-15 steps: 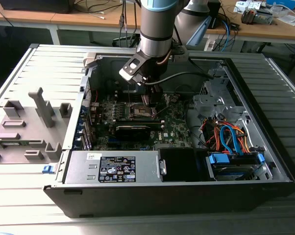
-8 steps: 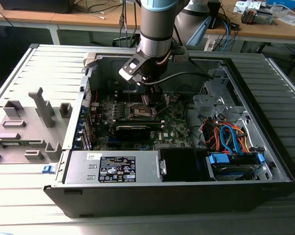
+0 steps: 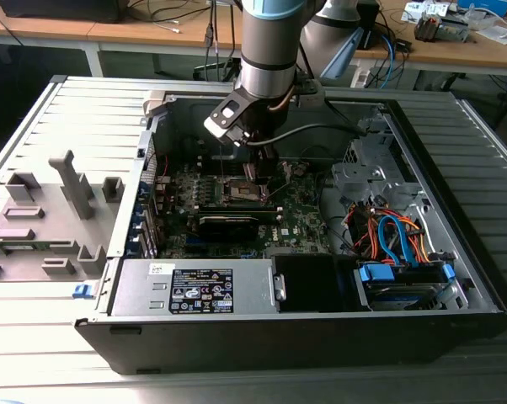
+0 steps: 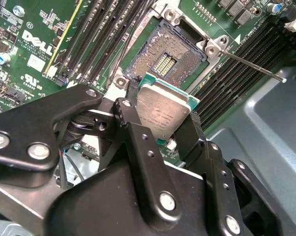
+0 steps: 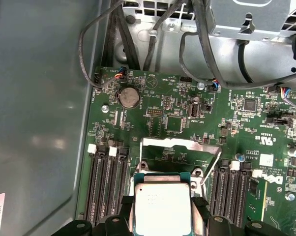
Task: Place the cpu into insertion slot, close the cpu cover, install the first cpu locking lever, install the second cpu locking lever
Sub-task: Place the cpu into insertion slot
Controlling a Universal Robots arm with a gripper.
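Observation:
The cpu (image 4: 162, 112), a small square chip with a silver top and green edge, sits pinched between my black fingers (image 4: 132, 105). My gripper (image 4: 162, 117) is shut on it and holds it a little above the insertion slot (image 4: 170, 60), slightly off to one side. The slot's gold pin field lies bare. In the first wrist view the cpu (image 5: 162, 205) hides most of the socket, and the cpu cover (image 5: 180, 144) stands flipped up behind it. A thin locking lever (image 4: 251, 65) sticks out, unlatched. In the exterior view my gripper (image 3: 255, 162) hangs over the slot (image 3: 243, 192).
Long black memory slots (image 4: 101, 34) flank the socket on both sides. A power supply box (image 3: 199, 290) lines the near case wall. A drive cage with blue and orange cables (image 3: 397, 240) is at the exterior view's right. A grey fixture (image 3: 47, 215) lies outside the case.

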